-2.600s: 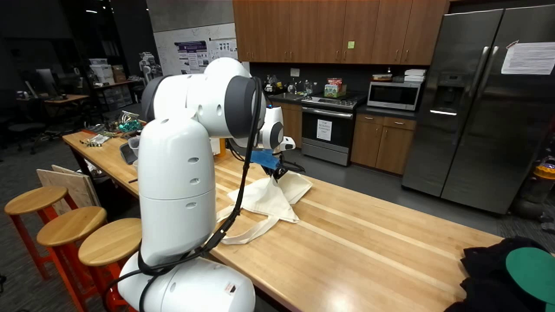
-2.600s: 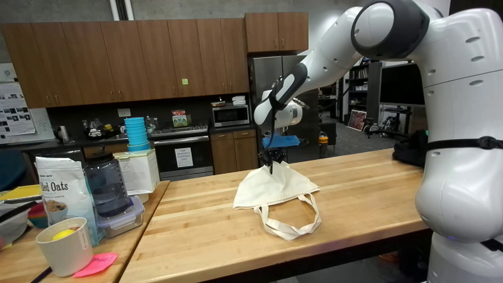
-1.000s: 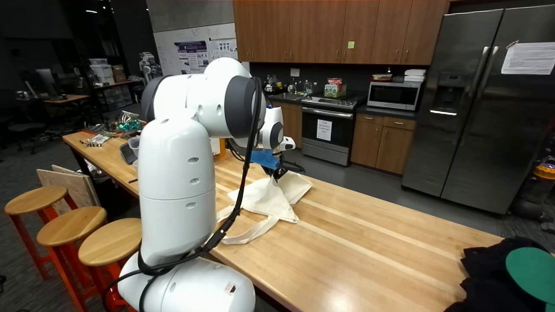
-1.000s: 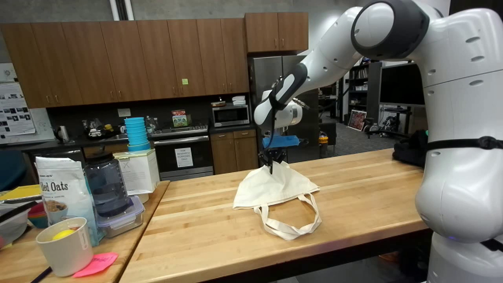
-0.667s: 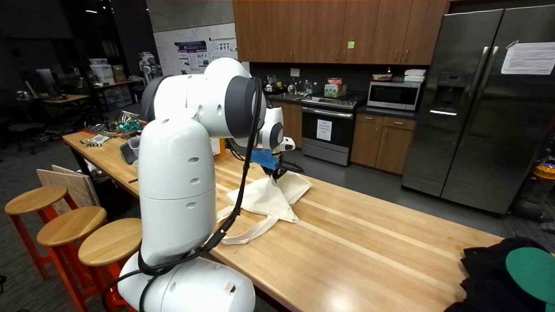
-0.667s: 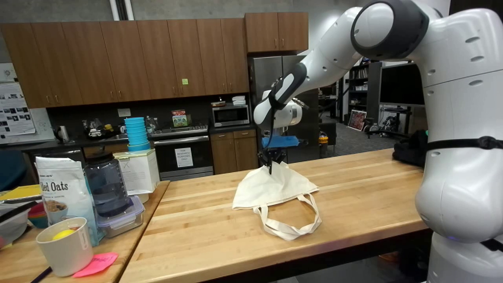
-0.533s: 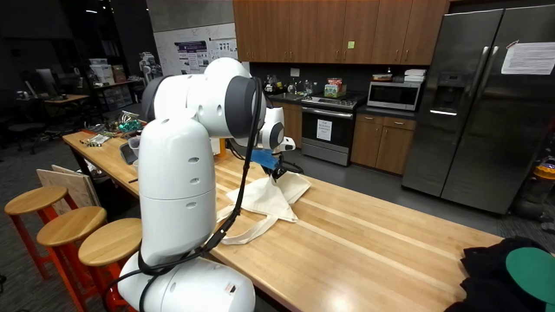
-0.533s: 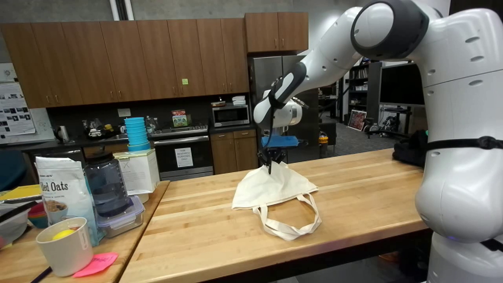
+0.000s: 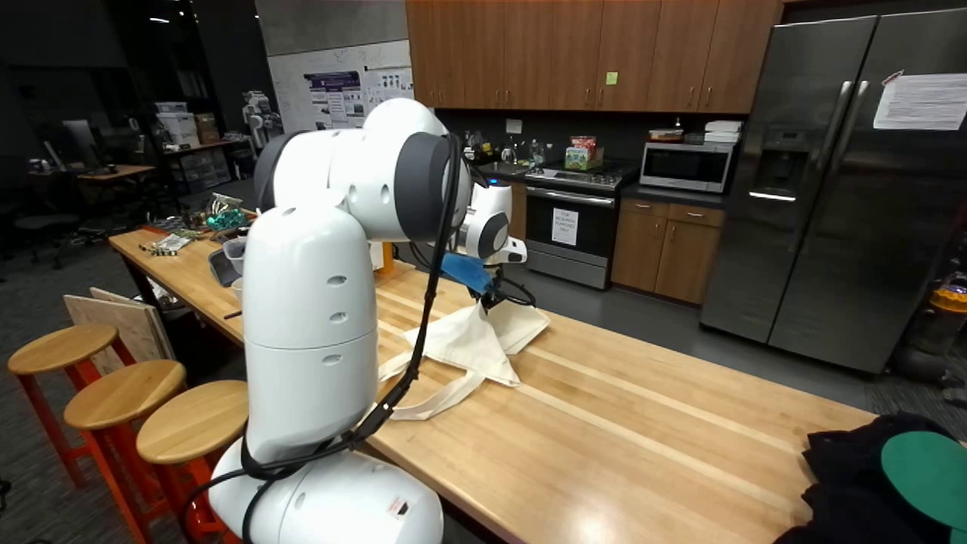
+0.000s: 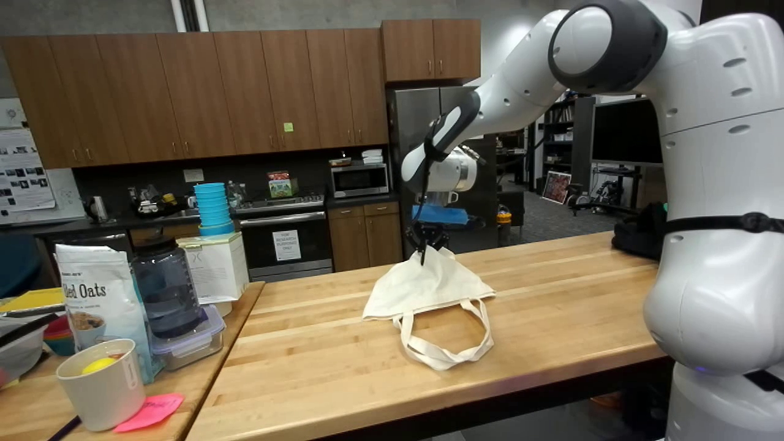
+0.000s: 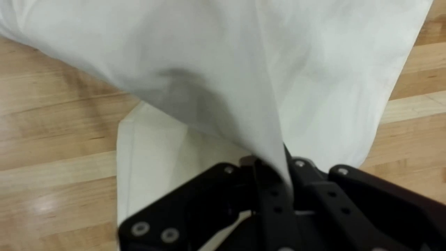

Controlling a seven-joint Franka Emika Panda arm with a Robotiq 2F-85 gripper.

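While arm (image 10: 519, 82) arches over tbl. (image 10: 551, 306), jaws, pointing down AFAICT, pinch bag (image 10: 424, 285).

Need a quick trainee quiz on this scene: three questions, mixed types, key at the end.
1. True or false: a strap of the tote bag lies on the table.
2. The jaws of the gripper hold: A) the strap only; B) the bag's body fabric; C) nothing.
3. Fill in: the note next to the cup is ___ in colour.

Key: 1. True. 2. B. 3. Pink.
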